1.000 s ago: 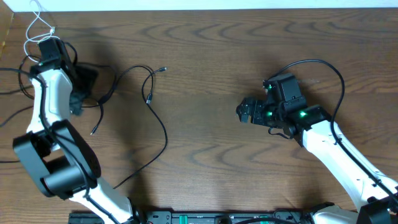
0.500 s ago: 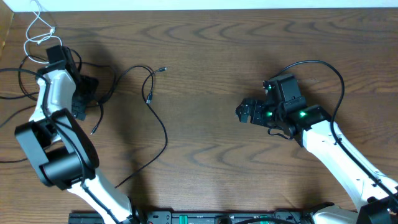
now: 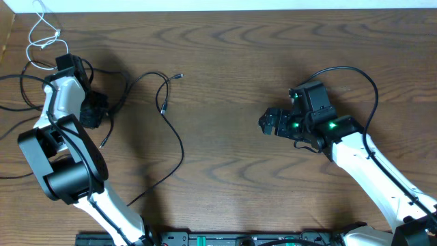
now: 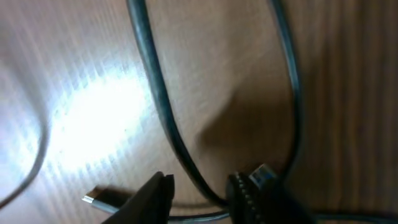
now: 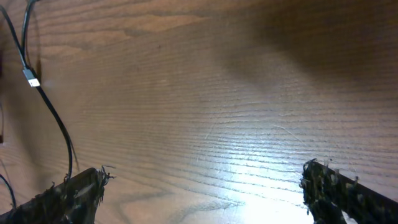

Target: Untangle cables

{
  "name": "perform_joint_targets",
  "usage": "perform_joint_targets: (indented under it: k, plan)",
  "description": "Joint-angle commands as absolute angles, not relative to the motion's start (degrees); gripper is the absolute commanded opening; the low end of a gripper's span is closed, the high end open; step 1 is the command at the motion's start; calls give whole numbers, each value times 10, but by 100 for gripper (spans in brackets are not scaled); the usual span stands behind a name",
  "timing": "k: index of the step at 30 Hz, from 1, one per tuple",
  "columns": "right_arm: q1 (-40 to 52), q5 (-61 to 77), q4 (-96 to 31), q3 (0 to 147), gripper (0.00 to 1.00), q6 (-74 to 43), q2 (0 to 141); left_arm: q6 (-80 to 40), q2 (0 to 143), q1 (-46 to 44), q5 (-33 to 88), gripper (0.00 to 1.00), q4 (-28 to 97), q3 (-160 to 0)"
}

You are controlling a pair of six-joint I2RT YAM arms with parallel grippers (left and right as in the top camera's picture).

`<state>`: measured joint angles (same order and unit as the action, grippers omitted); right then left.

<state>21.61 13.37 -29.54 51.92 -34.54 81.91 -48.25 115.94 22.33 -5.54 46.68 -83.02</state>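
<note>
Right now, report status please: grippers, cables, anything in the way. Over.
Left gripper open astride thin black cable, not clamped. Right gripper open, empty, above wooden table. Second black cable close beside.

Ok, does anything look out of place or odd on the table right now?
Nothing is spilled or damaged. The white cable runs past the far edge of the table at the left corner. The black cables lie looped across each other on the left side, not yet separated.
</note>
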Motion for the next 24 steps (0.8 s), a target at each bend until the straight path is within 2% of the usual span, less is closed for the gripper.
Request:
perform_joint_targets:
  k: [1, 3, 6, 16, 24]
  plan:
    - [218, 136, -296, 524, 99, -353, 818, -469, 1159, 223, -64, 24, 484, -834]
    - [218, 136, -296, 524, 99, -353, 818, -458, 1158, 223, -64, 20, 493, -834]
    - [218, 136, -296, 524, 99, -353, 818, -457, 1158, 223, -64, 8, 504, -834]
    - [218, 139, -299, 524, 99, -353, 818, -407, 1110, 225, -9, 8, 554, -834]
    - [218, 141, -309, 524, 99, -353, 818, -408, 1059, 231, -77, 7, 648, -834]
